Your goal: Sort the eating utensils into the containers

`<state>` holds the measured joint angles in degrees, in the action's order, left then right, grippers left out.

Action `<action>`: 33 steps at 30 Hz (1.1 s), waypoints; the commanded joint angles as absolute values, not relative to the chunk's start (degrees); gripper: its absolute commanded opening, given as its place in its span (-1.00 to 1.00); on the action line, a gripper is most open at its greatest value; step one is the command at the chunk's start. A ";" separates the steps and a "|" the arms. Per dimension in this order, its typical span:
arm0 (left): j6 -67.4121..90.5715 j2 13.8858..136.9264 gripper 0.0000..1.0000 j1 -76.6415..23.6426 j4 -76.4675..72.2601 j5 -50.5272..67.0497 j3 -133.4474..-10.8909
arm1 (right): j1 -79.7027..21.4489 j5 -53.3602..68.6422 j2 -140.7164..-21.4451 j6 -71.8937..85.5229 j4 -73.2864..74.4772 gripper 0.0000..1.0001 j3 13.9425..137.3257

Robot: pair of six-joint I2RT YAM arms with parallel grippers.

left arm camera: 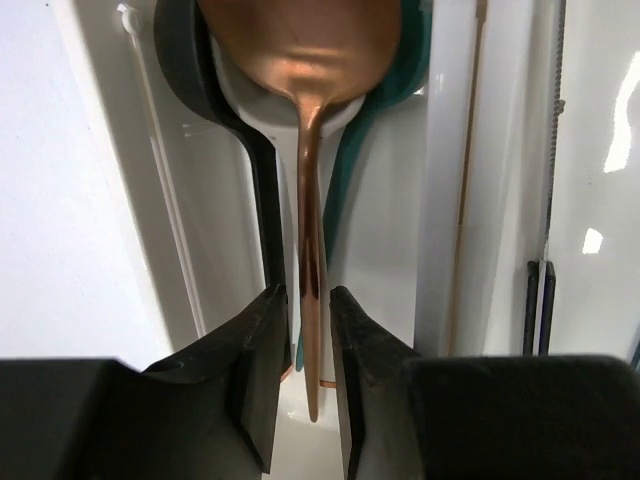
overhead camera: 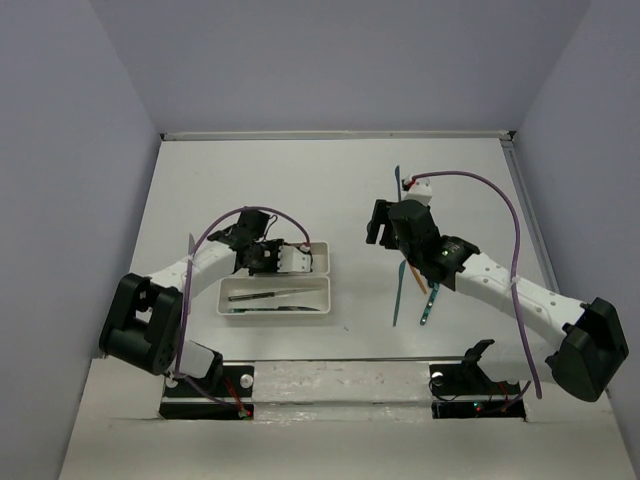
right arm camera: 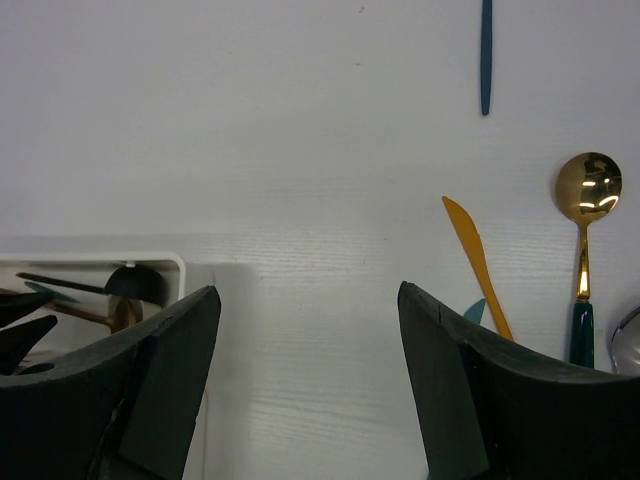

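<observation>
Left wrist: left end effector [left arm camera: 308,295] parted around copper spoon [left arm camera: 300,50] in tray [left arm camera: 442,150]; right end effector [right arm camera: 310,300] spread, empty, unsorted utensils [right arm camera: 475,260] beside it.

Table [overhead camera: 250,180]: white, walled on three sides. Two white trays lie side by side, left of centre. The far tray [overhead camera: 322,262] is mostly covered by the left gripper [overhead camera: 283,255], which sits low over it (jaw state not legible from here). The near tray [overhead camera: 225,297] holds slim dark and silver utensils [overhead camera: 275,296] lying lengthwise. The right gripper [overhead camera: 382,225] hangs right of centre, well apart from both trays. Loose beneath its arm: a teal utensil [overhead camera: 399,295] and a second teal piece [overhead camera: 429,303]. A blue utensil [overhead camera: 397,178] lies beyond.
</observation>
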<state>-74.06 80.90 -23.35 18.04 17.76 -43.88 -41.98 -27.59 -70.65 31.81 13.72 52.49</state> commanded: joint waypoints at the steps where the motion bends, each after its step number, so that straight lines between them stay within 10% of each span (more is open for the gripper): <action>1: -75.15 81.91 -0.24 -23.38 21.44 17.93 -47.63 | -41.84 -27.77 -70.57 32.43 12.92 0.54 52.38; 33: -36.75 72.34 0.06 -13.63 12.23 10.45 -55.29 | -12.04 -13.28 -76.12 40.24 28.55 0.43 48.16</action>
<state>-45.93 75.85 -18.65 14.35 10.07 -53.76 -12.75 -13.08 -80.12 34.15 24.18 48.62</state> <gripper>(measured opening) 0.521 0.715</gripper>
